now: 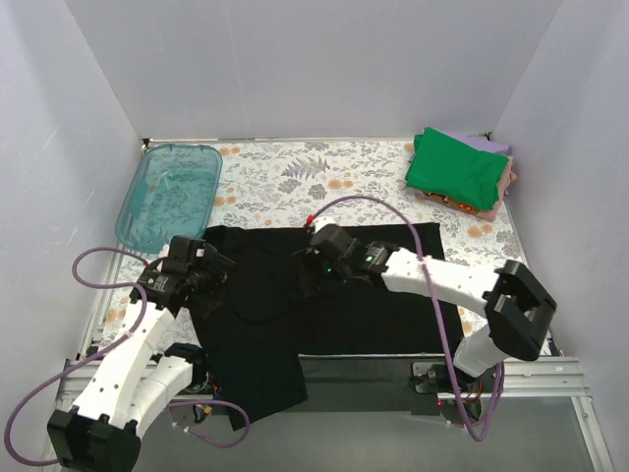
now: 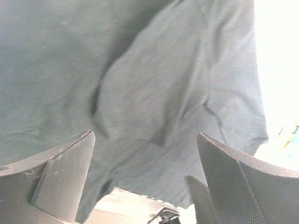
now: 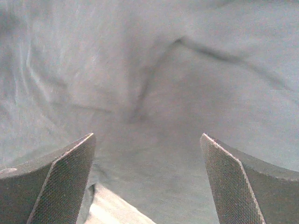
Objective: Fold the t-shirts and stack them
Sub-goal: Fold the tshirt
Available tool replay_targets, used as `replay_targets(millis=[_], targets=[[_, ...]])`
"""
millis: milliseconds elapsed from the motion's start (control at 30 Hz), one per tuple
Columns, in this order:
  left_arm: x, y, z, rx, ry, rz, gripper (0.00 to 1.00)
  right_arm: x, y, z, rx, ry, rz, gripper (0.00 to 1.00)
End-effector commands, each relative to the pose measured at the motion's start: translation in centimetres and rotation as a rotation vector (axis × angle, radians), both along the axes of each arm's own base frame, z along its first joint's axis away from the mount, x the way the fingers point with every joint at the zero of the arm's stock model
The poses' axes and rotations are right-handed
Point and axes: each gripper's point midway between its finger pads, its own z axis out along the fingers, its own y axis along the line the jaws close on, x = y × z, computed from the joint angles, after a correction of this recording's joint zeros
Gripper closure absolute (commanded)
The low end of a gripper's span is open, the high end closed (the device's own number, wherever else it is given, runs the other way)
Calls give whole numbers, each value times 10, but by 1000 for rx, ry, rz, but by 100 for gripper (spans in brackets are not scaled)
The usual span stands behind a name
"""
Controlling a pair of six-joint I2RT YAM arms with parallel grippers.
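A large black t-shirt [image 1: 324, 305] lies spread over the near half of the table, one part hanging over the front edge. It fills the left wrist view [image 2: 154, 84] and the right wrist view [image 3: 154, 79]. My left gripper [image 1: 218, 267] is open just above its left side. My right gripper [image 1: 307, 264] is open above its middle, holding nothing. A folded green t-shirt [image 1: 457, 169] tops a stack at the back right, with lilac [image 1: 486, 145], pink [image 1: 508, 181] and orange [image 1: 462, 205] edges showing under it.
A translucent teal tray [image 1: 169, 193] stands at the back left on the floral tablecloth [image 1: 295, 182]. White walls close in the table on three sides. Purple cables loop by both arms.
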Motion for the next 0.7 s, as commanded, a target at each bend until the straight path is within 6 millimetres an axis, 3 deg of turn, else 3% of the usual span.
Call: replay_targets(millis=[0, 67, 200, 300, 367, 400, 533, 667], targets=[[23, -8, 8, 5, -19, -36, 9, 42, -42, 21, 18, -75, -110, 2], [41, -17, 10, -9, -37, -61, 9, 56, -64, 24, 21, -86, -156, 2], [78, -35, 3, 15, -25, -114, 9, 111, -128, 22, -32, -132, -301, 1], [102, -44, 3, 53, -52, -137, 9, 143, -163, 21, -73, -161, -389, 2], [122, -46, -2, 89, -52, -137, 9, 158, -178, 11, -95, -134, -431, 2], [129, -46, -2, 102, -54, -132, 9, 168, -197, -1, -98, -87, -496, 2], [156, -36, -26, 201, 40, -99, 9, 176, -233, -39, -116, 37, -580, 2], [160, -26, -55, 243, 132, -68, 9, 177, -262, -70, -166, 109, -650, 2]])
